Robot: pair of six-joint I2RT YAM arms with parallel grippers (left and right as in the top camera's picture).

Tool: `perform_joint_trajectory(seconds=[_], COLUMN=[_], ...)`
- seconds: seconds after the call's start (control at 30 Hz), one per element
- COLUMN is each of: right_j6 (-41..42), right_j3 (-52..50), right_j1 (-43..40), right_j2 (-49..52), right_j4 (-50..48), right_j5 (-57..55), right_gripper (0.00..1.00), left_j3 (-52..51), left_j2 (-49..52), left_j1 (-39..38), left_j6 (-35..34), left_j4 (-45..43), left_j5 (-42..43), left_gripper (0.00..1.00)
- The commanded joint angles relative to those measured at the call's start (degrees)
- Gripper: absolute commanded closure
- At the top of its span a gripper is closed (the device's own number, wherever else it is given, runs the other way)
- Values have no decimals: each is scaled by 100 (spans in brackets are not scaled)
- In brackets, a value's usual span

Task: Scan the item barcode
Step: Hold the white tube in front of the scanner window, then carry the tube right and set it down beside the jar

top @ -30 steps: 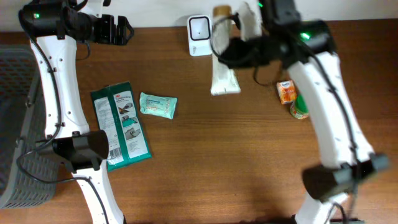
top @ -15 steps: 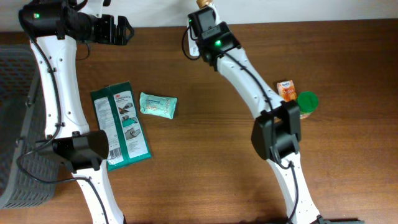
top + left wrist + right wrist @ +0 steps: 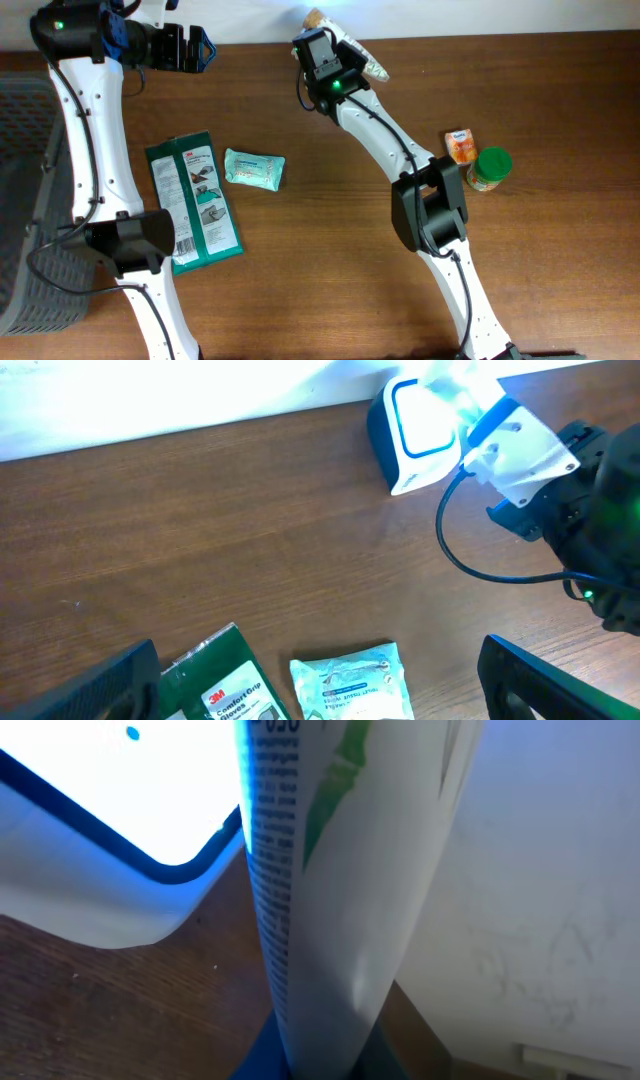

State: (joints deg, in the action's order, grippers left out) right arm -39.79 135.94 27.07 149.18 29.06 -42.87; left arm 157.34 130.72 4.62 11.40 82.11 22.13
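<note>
Wooden table [image 3: 300, 260]; right gripper [image 3: 345, 45] clamped on the tube [image 3: 330, 870], its long axis just beside the lit scanner [image 3: 110, 830]; left gripper [image 3: 190, 48] wide open, well apart.

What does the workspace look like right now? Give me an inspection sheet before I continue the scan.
Surface: brown wood table, no spills seen.
Job's things: white tube held close to the lit scanner, printed edge toward its window.
Clutter: green 3M pack, teal wipes packet just beside it; orange carton next to green-lidded jar.
Tools: left tool open, empty; right tool shut on the tube.
Cables: black cable loops off the right wrist near the scanner.
Surroundings: grey basket at the left edge; white wall behind.
</note>
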Motion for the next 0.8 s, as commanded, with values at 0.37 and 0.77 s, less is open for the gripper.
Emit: perform_joint_trajectory(seconds=[0.37, 0.77], right_j6=[-20, 1585], right_j3=[166, 166], right_j1=[216, 151], right_j2=[-118, -1464], right_j4=[-166, 1340], right_j5=[-280, 1174], right_gripper=[96, 96], left_j3=[44, 44], left_j2=[-57, -57], left_j1=[4, 4], left_j6=[92, 92], left_j4=[7, 7], left_j5=[59, 61], left_gripper=[1, 1])
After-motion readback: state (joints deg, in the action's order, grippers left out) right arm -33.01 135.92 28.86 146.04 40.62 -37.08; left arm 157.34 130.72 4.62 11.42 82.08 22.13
